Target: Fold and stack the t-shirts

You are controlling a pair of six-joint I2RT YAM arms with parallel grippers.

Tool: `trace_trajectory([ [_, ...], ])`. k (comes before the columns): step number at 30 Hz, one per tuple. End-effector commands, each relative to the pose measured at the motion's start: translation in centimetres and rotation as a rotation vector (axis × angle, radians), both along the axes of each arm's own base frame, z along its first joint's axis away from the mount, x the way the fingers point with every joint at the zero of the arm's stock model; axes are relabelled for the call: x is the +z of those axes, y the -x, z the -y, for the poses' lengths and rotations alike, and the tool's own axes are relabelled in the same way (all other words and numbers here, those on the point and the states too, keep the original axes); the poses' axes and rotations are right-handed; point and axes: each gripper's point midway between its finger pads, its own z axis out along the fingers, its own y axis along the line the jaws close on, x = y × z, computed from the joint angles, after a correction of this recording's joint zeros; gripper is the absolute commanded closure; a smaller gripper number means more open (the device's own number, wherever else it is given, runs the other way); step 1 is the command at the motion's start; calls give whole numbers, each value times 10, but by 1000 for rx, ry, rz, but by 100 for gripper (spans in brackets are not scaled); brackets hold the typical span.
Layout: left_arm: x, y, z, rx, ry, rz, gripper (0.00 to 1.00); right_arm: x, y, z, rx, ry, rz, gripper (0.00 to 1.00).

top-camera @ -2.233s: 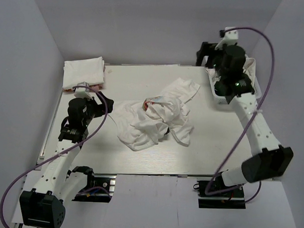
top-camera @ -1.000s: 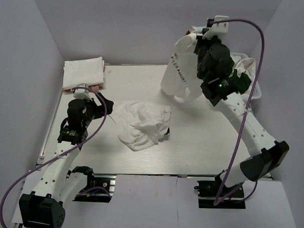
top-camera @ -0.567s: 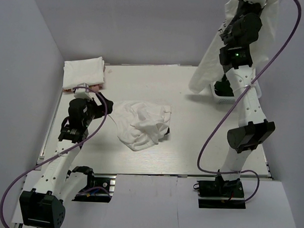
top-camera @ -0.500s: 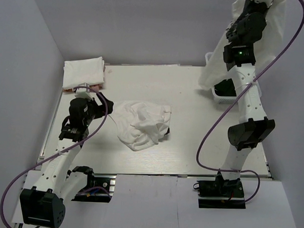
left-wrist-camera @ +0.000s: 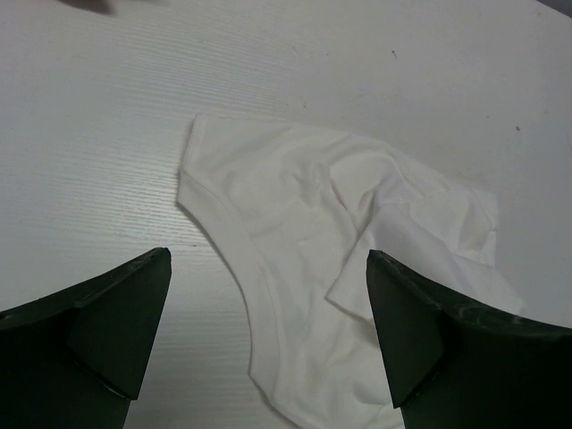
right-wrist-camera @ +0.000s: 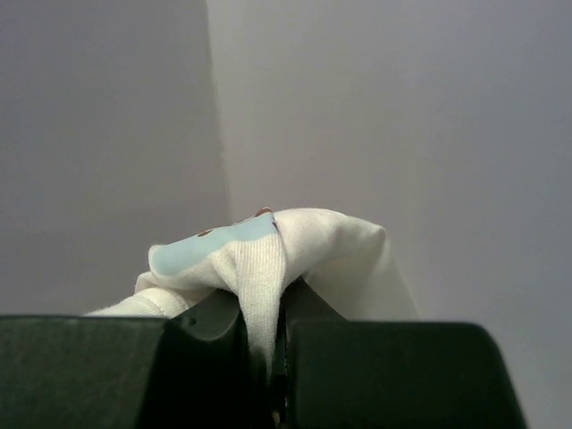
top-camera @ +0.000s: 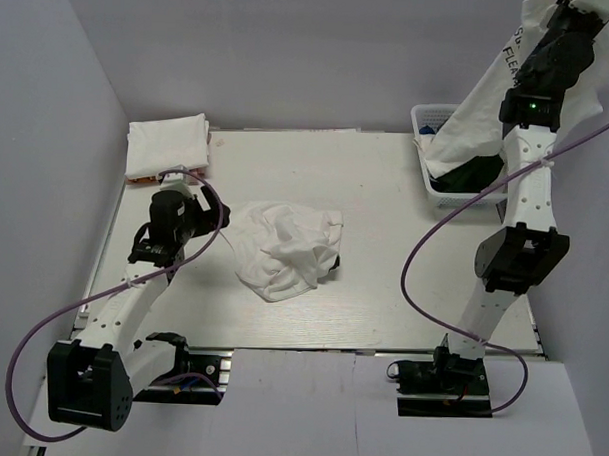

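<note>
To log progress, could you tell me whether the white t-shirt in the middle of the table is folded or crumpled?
Crumpled, not folded: the t-shirt lies in a loose, wrinkled heap with uneven edges.

Top external: even, diffuse overhead light, no glare. The white table [top-camera: 384,231] is bright, its grain not blown out. The side walls read darker lavender than the back wall. The crumpled white t-shirt [top-camera: 284,249] throws only a thin soft shadow at its near edge (folds low in contrast).

Left wrist: sharp on table grain and cloth. The left gripper [left-wrist-camera: 268,259] has underexposed fingers [left-wrist-camera: 98,331], near black with soft edges.

Right wrist: dimmer, flat grey walls. The held white t-shirt [right-wrist-camera: 268,259] is in focus. The right gripper [right-wrist-camera: 275,322] is black, without detail.
</note>
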Motion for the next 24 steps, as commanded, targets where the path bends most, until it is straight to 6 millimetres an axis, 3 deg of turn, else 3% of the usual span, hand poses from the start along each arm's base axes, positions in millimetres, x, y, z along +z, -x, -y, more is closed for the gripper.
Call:
trace_trajectory([
  [1,16,-10,-5,22,-30,50,0,-8,-19,-32,226,70,9,100],
  [2,16,-10,-7,31,-34,50,0,-36,-30,-38,271,49,-47,100],
  [4,16,-10,-7,31,-34,50,0,-48,-29,-55,366,62,-55,100],
  [5,16,-10,-4,17,-27,50,0,-98,-36,-58,407,3,-135,100],
  [7,16,-9,0,-4,-18,49,0,-172,-45,-55,430,-103,-206,100],
  [9,9,-6,2,-11,-6,35,0,-198,-41,-54,435,-166,-200,100],
  [11,6,-7,3,-7,2,24,0,-279,-46,-61,477,-255,-304,96],
  [12,3,-7,3,-7,1,15,0,-299,-47,-62,485,-300,-320,93],
  [14,0,-4,4,-11,10,-11,0,-362,-50,-54,434,-404,-433,84],
  [15,2,-4,5,-7,19,-16,0,-370,-55,-55,449,-465,-434,80],
  [16,-3,0,4,-6,16,-41,0,-391,-54,-61,470,-494,-530,77],
  [17,-5,0,1,23,25,-60,0,-378,-61,-63,494,-487,-525,72],
  [18,-9,1,-4,58,16,-75,0,-372,-62,-70,526,-461,-549,56],
  [19,-12,3,-8,84,16,-91,0,-376,-59,-72,520,-468,-590,26],
  [20,-20,7,-11,115,22,-131,0,-362,-60,-78,534,-448,-608,10],
  [22,-25,7,-16,145,15,-147,0,-341,-50,-84,550,-416,-649,10],
  [24,-28,4,-16,170,31,-161,0,-318,-36,-106,610,-379,-718,10],
])
